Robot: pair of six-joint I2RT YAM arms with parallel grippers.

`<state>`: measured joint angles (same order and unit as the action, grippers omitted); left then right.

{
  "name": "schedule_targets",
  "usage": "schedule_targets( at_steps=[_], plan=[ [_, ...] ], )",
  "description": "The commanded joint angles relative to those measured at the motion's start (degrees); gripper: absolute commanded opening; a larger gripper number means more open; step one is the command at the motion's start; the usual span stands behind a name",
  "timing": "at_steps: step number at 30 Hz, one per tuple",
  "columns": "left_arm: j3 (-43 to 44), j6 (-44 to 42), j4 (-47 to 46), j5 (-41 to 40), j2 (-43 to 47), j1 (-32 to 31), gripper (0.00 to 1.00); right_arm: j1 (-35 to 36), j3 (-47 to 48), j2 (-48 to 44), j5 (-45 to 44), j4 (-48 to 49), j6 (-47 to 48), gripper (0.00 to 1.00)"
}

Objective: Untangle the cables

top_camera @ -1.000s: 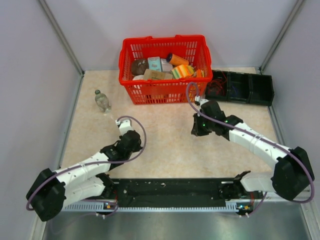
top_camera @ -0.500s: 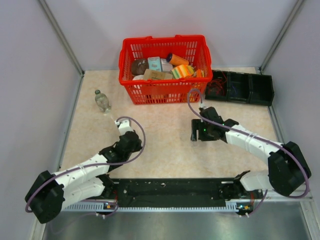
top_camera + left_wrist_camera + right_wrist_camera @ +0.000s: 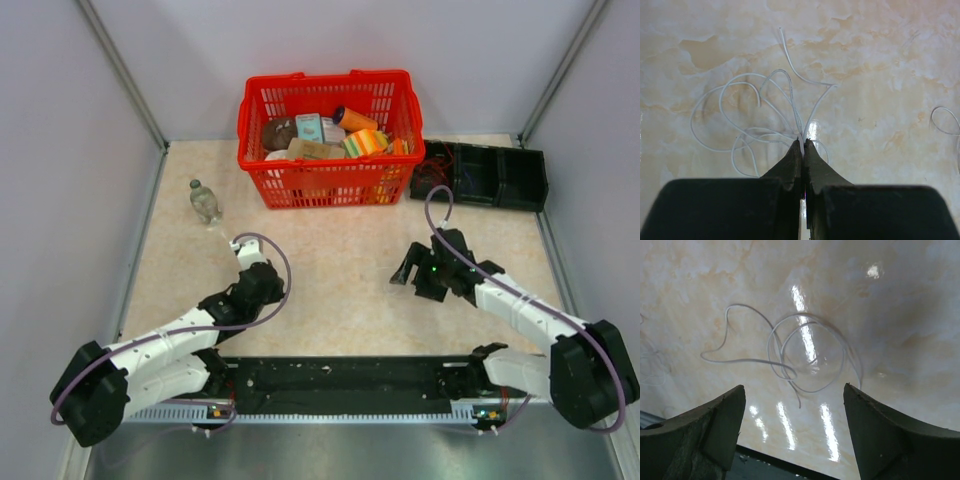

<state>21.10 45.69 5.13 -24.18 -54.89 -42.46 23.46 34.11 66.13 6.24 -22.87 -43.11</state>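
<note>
Left pincer [image 3: 802,145] is clenched tight on a white cable [image 3: 771,107], pinching it right at the tips. The loops fan out over the table [image 3: 330,250] from about 9 to 12 o'clock of my fingertips, with one loose end running up toward 12. My right pincer [image 3: 792,390] is released, jaws wide, hanging over a second white coil [image 3: 790,372]. That one lies flat on the marbled top, touches neither finger, and its tail trails off toward 9 o'clock.

Containers: the red basket [image 3: 325,135] sits at 12 o'clock on the table, stuffed with small boxes [image 3: 312,128], an orange cylinder [image 3: 355,120] and a round brown thing [image 3: 280,133] on its 9 o'clock side. The black bin tray [image 3: 500,178] is just beside it at about 1 o'clock. It has reddish wires [image 3: 432,178] bunched in the compartment nearest the basket, and the other compartments are too dark to tell. A clear bottle [image 3: 204,200] stands alone at 10 o'clock.

Views: the top cam gives me the basket, bins and bottle, but the white cables are too thin to make out there, so only the wrist cams show them. The left wrist cam also catches a small white loop [image 3: 946,122] at its 3 o'clock edge, apart from the cable I'm holding.
</note>
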Motion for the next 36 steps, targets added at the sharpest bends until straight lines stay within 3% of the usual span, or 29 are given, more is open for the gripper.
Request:
schedule_targets(
  at_steps=[1, 4, 8, 10, 13, 18, 25, 28, 33, 36],
  plan=[
    [0.2, -0.6, -2.8, 0.3, 0.0, 0.0, 0.00, -0.2, -6.7, -4.8, 6.4, 11.9, -12.9, 0.74],
    [0.0, -0.7, -2.9, 0.3, 0.2, 0.0, 0.00, -0.3, -11.9, -6.2, 5.5, 19.9, -16.4, 0.64],
    [-0.4, -0.7, -3.2, 0.3, 0.8, 0.0, 0.00, -0.5, -14.9, -4.4, 3.2, 26.8, -16.9, 0.60],
    [-0.6, -0.8, -3.3, 0.4, 1.0, 0.0, 0.00, -0.7, -16.1, -2.9, 2.8, 30.2, -17.9, 0.57],
    [-0.6, -1.0, -3.5, 0.5, 0.9, -0.1, 0.00, -0.8, -17.5, 0.6, 3.5, 36.0, -19.7, 0.44],
    [-0.1, -1.2, -3.4, 0.8, -0.1, 0.0, 0.00, -0.8, -17.7, 6.1, 3.1, 40.6, -19.9, 0.37],
    [0.2, -1.4, -3.5, 1.0, -0.5, 0.0, 0.00, -1.0, -16.8, 10.3, -0.3, 42.3, -18.9, 0.19],
    [0.3, -1.4, -3.5, 1.1, -0.5, 0.0, 0.00, -0.9, -16.1, 11.9, -0.3, 43.6, -16.8, 0.00],
    [0.9, -1.5, -3.2, 1.1, -1.4, 0.0, 0.00, -0.9, -15.7, 8.2, 0.7, 43.4, -11.6, 0.00],
    [1.3, -1.3, -2.4, 1.2, -1.7, 0.0, 0.00, -1.0, -13.1, 1.8, -0.5, 36.3, -6.7, 0.00]
  ],
)
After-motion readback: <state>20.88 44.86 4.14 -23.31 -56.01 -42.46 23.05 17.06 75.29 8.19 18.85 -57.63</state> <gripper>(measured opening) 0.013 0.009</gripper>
